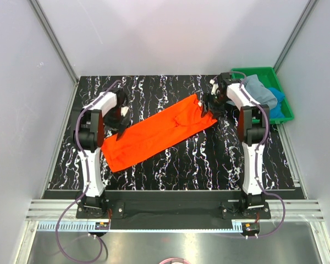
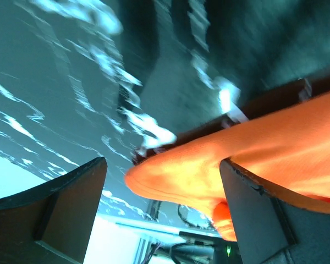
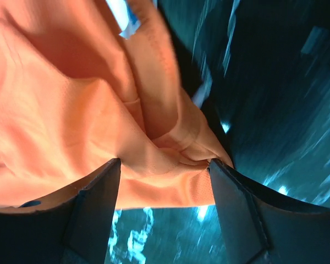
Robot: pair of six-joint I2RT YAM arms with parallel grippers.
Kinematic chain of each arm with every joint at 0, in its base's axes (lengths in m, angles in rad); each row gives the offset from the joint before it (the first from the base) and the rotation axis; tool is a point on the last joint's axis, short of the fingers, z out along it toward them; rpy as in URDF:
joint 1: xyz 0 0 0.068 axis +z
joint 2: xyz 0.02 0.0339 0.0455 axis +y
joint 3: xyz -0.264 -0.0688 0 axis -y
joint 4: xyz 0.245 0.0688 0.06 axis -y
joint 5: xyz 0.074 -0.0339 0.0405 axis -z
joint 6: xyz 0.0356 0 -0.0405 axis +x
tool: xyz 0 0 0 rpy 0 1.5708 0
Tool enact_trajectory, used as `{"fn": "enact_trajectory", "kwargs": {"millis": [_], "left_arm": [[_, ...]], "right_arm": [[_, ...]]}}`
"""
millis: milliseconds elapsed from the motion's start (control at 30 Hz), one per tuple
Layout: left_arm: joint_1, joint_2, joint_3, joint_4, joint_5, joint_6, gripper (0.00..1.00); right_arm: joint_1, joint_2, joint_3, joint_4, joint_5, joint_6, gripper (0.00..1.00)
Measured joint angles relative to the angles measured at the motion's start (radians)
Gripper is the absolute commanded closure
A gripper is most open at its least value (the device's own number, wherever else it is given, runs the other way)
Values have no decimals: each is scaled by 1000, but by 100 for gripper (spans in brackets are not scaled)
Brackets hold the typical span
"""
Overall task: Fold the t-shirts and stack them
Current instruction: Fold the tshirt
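The bright orange t-shirt [image 1: 159,135] lies as a long folded band running diagonally across the black marbled table [image 1: 209,159]. My left gripper [image 1: 122,122] is at the band's upper left edge. It is open, and a rounded fold of orange cloth [image 2: 275,137] pokes between its fingers [image 2: 71,203], against the right one. My right gripper [image 1: 208,107] is at the band's far right end. Its jaws stand wide apart, and bunched orange cloth [image 3: 55,110] fills the gap between them. The grey-blue t-shirt [image 1: 258,91] and the bright blue t-shirt [image 1: 276,102] lie crumpled in the tray.
A green plastic tray [image 1: 264,70] sits at the back right corner of the table, just behind the right arm. White enclosure walls stand on the left, back and right. Both arm bases are at the near edge.
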Motion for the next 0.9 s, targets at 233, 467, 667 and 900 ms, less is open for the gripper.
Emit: {"fn": "enact_trajectory", "kwargs": {"millis": [233, 467, 667, 900], "left_arm": [[-145, -108, -156, -14, 5, -8, 8], [-325, -220, -252, -22, 10, -12, 6], [-359, -241, -253, -14, -20, -15, 6], [-323, -243, -116, -11, -79, -7, 7]], "right_arm": [[-13, 149, 258, 24, 2, -11, 26], [-15, 219, 388, 75, 18, -22, 25], [-15, 210, 441, 117, 48, -60, 24], [-17, -22, 249, 114, 72, -87, 23]]}}
